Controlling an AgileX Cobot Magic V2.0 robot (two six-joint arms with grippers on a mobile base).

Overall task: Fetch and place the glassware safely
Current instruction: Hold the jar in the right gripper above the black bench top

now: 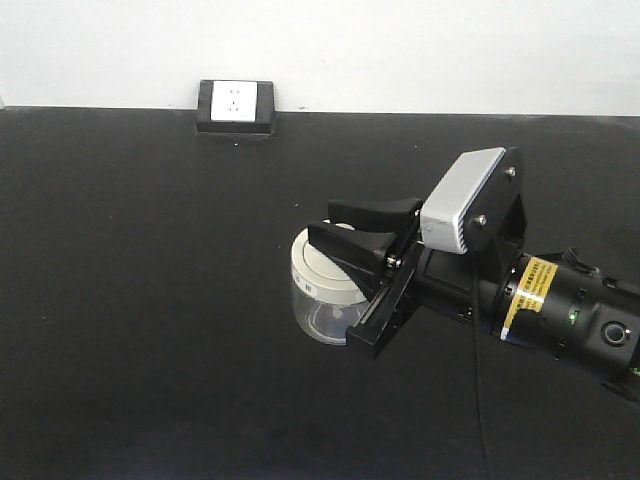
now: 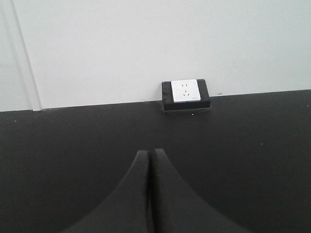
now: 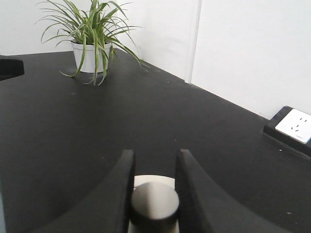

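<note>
Small squat clear glass jar [image 1: 322, 308] standing on the matte black table [image 1: 140, 320], held at its lid by the right gripper [image 3: 155, 156].

The black fingers are drawn narrow against both sides of the round knob [image 3: 154, 204] on the cream-white lid [image 1: 318, 272]. The jar looks light, but it is rigid, slick and breakable. The knob is a small purchase and the lid may lift free, so a grip around the glass body seems safer. The left gripper [image 2: 149, 154] is pressed closed and empty.
</note>
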